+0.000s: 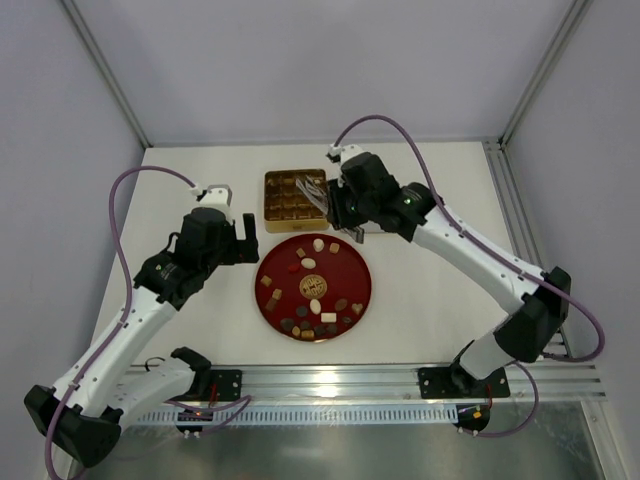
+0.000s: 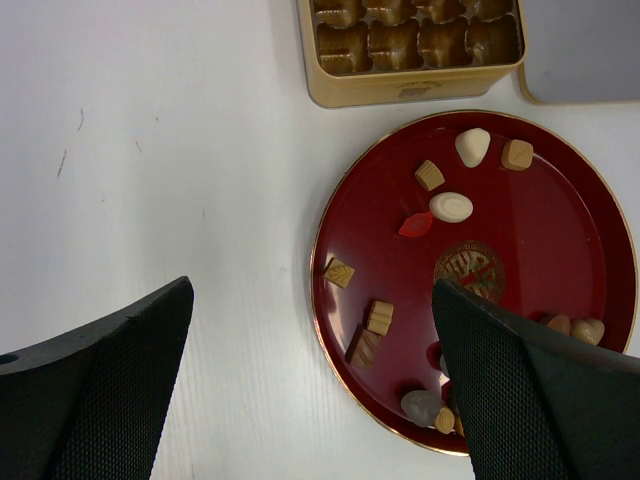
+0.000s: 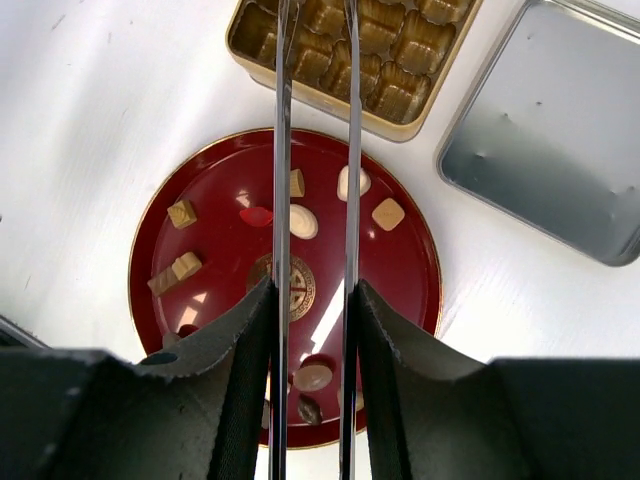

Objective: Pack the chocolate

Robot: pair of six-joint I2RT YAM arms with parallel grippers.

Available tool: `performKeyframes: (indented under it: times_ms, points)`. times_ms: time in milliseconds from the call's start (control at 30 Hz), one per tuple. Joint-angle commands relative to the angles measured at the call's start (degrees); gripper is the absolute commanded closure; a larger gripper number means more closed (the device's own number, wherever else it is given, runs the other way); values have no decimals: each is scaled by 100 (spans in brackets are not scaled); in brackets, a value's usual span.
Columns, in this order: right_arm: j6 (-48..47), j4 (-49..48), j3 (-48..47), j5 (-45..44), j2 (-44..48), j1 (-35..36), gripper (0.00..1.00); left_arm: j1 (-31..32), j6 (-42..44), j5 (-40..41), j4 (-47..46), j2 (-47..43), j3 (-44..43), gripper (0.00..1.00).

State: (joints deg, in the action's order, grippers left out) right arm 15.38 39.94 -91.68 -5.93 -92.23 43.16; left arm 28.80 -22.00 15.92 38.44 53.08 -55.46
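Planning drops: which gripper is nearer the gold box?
Right. The right gripper, holding tweezers, hovers over the gold box; the left gripper stands apart, left of it.

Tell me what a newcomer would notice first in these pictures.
The red plate mid-table, scattered with brown, tan and cream chocolates, stands out first. Just behind it sits the gold box with gridded compartments. The right arm's fingers clamp long metal tongs reaching toward the box.

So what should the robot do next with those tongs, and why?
Probably lower the right end effector and its metal tongs to the round red plate for a cream oval chocolate: pieces lie there, and the gold gridded box looks empty.
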Motion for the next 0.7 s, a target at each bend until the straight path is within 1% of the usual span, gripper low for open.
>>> performKeyframes:
  times_ms: [0,100,267,333,467,667]
  points:
    - [140,-66,780,-198,669,149,61,-14,38,78,-117,-79,-8,0]
    - [246,118,1308,-172,1153,403,61,-14,38,78,-117,-87,0,0]
    - [448,628,1784,-180,1672,1000,61,-14,38,78,-117,-87,0,0]
    - [588,751,2004,-110,1883,1115,61,-14,29,69,-126,-78,0,0]
    - [774,761,2285,-83,1972,1370,61,-14,46,69,-126,-52,-26,0]
    - [765,463,2278,-110,1726,1415,61,-14,20,78,-117,-87,9,0]
